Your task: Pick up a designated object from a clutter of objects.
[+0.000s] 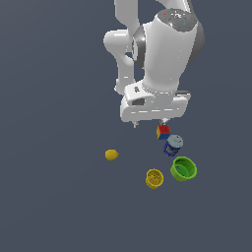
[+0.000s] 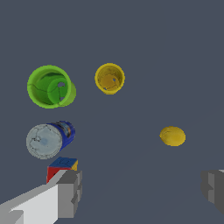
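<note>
The designated object, a small blue can with a silvery-white top, stands among the clutter of objects between a red-yellow-blue cube and a green cup. In the wrist view the can shows its pale top, with the cube right beside it. My gripper hovers above the floor, open, with nothing between its fingers. One finger is close to the cube; the gripper's middle lies off to the side of the can.
A yellow cup sits next to the green cup. A yellow lemon-like ball lies apart toward the exterior view's left. All rest on a flat dark grey floor.
</note>
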`<state>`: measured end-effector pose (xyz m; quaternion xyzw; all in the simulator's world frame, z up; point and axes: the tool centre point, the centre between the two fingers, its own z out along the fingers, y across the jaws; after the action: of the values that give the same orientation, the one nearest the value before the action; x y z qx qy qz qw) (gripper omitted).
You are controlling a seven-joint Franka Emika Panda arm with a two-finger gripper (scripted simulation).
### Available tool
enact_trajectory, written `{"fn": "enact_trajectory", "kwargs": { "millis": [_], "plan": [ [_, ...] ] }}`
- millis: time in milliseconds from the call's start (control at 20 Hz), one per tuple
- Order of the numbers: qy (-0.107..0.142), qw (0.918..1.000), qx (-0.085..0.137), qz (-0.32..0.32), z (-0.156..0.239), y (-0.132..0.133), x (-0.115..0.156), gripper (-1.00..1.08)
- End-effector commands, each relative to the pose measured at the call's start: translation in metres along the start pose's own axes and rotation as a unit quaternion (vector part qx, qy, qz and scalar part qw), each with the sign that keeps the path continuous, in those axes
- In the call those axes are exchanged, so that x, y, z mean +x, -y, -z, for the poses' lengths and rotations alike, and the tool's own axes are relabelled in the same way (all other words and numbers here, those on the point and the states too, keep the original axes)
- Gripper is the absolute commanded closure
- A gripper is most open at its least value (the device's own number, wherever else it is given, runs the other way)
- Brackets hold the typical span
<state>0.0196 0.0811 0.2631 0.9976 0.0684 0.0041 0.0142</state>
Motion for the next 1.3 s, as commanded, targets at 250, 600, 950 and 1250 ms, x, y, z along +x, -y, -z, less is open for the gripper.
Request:
{"fn": "enact_trajectory", "kwargs": {
  "millis": [250, 600, 950, 1250],
  "plan": [
    [0.001, 0.9987, 0.004, 0.05, -0.074, 0.085, 0.003, -0.92],
    [0.001, 0.9967, 0.011, 0.081, -0.119, 0.14, -0.008, -0.92],
    [0.002, 0.9957, 0.015, 0.091, -0.134, 0.158, -0.014, -0.92],
    [0.002, 0.9958, 0.014, 0.091, -0.142, 0.157, -0.014, -0.92]
  ]
}}
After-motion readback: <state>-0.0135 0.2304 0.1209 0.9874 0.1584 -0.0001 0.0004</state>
